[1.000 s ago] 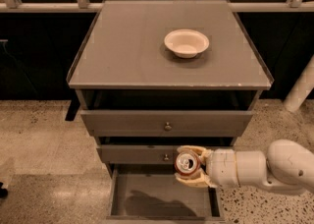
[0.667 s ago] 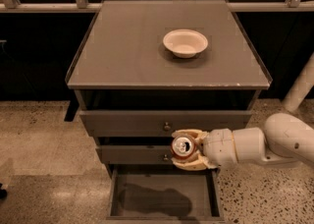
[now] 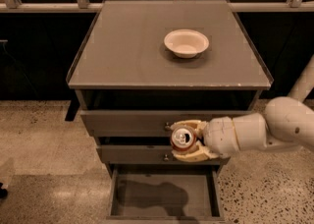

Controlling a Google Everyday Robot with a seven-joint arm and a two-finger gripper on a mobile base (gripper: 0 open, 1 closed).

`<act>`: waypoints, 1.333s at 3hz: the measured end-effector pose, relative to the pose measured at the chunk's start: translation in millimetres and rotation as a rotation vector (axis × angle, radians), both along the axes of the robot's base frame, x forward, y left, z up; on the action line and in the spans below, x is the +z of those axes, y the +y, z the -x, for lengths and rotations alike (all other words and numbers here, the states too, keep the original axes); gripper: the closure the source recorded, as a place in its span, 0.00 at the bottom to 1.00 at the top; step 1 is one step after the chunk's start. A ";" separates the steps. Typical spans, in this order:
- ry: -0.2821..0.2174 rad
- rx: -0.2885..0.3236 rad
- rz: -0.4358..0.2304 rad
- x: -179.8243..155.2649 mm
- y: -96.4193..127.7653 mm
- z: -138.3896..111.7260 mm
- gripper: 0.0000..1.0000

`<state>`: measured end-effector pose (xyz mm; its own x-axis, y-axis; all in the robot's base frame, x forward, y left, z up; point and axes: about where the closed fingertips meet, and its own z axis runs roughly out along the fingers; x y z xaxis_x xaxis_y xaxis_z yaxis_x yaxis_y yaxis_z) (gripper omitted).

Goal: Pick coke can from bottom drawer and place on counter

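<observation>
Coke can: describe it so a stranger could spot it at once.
Below the grey counter, in front of the two drawer fronts and above the open bottom drawer, the gripper is shut on the coke can. It is the only red, silver-topped thing; the white bowl sits up on the counter.

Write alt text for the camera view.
The gripper holds the coke can before the drawer fronts, above the open bottom drawer. A white bowl sits on the counter.
</observation>
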<state>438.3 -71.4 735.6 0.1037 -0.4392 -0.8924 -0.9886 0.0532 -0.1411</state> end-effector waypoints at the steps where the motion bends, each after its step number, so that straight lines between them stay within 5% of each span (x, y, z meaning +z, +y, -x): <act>1: -0.028 0.056 0.027 49.6 -6.3 -14.1 1.00; 4: 0.015 0.145 -0.041 145.4 -43.6 -73.5 1.00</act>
<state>511.8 -115.0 881.1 0.1501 -0.3834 -0.9113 -0.9883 -0.0843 -0.1273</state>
